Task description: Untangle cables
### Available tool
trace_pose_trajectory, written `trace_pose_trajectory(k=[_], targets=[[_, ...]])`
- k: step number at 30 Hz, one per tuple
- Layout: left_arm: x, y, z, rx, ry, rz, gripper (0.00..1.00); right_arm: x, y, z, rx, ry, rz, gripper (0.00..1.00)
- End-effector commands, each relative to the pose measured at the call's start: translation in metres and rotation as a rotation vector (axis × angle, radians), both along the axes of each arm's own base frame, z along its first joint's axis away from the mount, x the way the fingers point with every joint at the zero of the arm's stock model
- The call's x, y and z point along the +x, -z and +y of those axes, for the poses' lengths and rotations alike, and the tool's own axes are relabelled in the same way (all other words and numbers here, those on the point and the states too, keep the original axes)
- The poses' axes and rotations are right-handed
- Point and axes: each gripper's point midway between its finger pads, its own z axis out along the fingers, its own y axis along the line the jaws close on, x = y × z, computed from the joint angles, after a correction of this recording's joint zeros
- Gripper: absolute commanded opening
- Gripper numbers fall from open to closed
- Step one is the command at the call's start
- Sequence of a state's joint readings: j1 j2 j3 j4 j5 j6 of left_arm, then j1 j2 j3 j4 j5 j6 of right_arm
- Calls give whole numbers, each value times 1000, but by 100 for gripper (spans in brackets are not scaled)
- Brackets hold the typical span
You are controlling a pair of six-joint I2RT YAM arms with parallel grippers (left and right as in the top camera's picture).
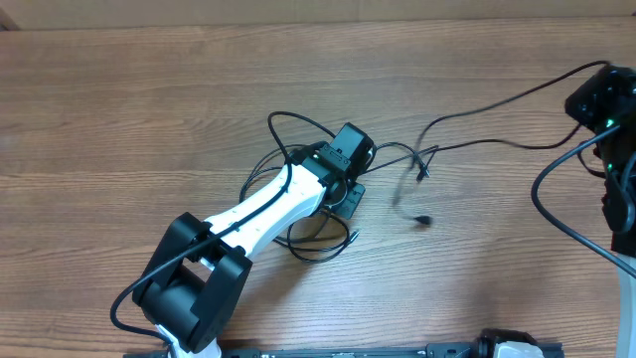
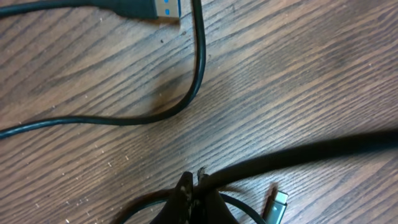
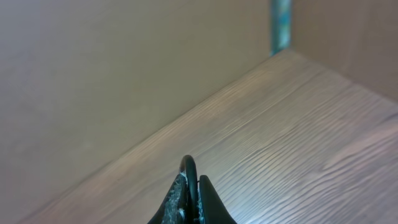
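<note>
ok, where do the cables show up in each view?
Overhead: cables tangled mid-table, around the end of the left arm.
Left wrist: cables curve across the upper left, and another crosses low.
Right wrist: a cable shows between the fingers.
Shared landmark: the wood-grain table.

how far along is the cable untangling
Partly done: one cable is drawn out to the right, the others lie looped together in one tangle. In hand: the left claw appears shut on one strand. The right claw is shut on a cable, off to the side. Left: separating the cords still tangled.
</note>
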State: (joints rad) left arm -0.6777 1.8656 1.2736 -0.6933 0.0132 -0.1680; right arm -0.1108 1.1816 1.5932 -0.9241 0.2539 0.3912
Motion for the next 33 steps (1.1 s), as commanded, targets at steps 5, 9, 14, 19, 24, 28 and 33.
trace_pose_trajectory(k=[5,9,14,19,24,28,33], targets=[[2,3,8,15,-62,8,4,-14,-24,-25,-91,137,-48,5],[4,4,11,18,-73,13,4,-17,-25,-31,-125,165,-38,5],[4,3,11,7,-102,18,4,-21,-32,-41,-157,224,-54,6],[-1,3,4,-26,-68,45,4,-14,-42,-42,-158,231,-102,6],[-10,-1,-17,-113,98,69,4,2,-29,-45,-160,231,-65,5],[-12,-3,-23,-146,135,72,4,17,-7,-46,-159,225,10,4],[-11,-3,-24,-149,136,68,4,27,23,-42,-142,185,112,4]])
